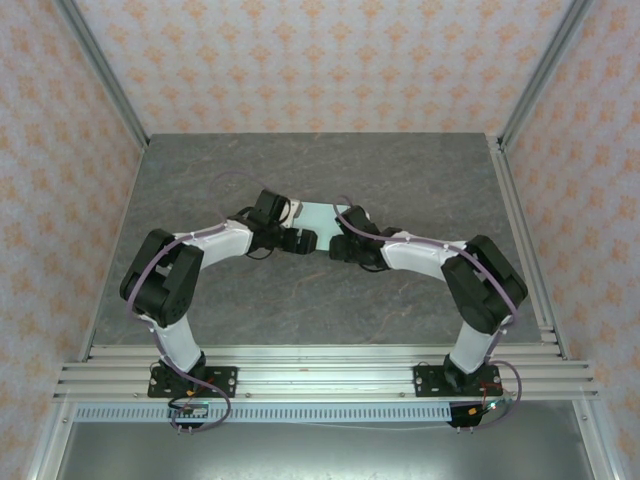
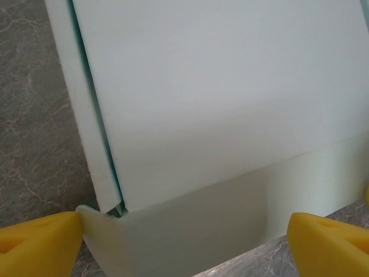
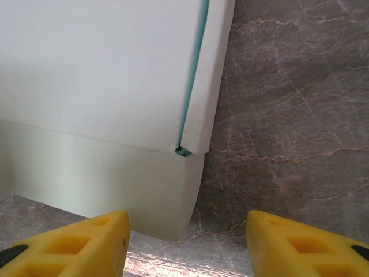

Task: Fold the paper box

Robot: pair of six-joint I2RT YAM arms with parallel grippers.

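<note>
Here the left gripper (image 2: pixel 183 245) stands wide open, its yellow fingertips (image 2: pixel 37 242) in the bottom corners of the wrist view, straddling the near flap of the paper box (image 2: pixel 230 104). The right gripper (image 3: pixel 187 242) is released too, with the box's lower right corner between its fingers. From above, the box lies mid-frame on the grey table (image 1: pixel 420 180).

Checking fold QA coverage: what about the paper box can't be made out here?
- Top external: paper box too small, its ends covered by the left arm and right arm.
- Left wrist: box's top and right sides cut off by the frame.
- Right wrist: its top and left sides cut off by the frame.
</note>
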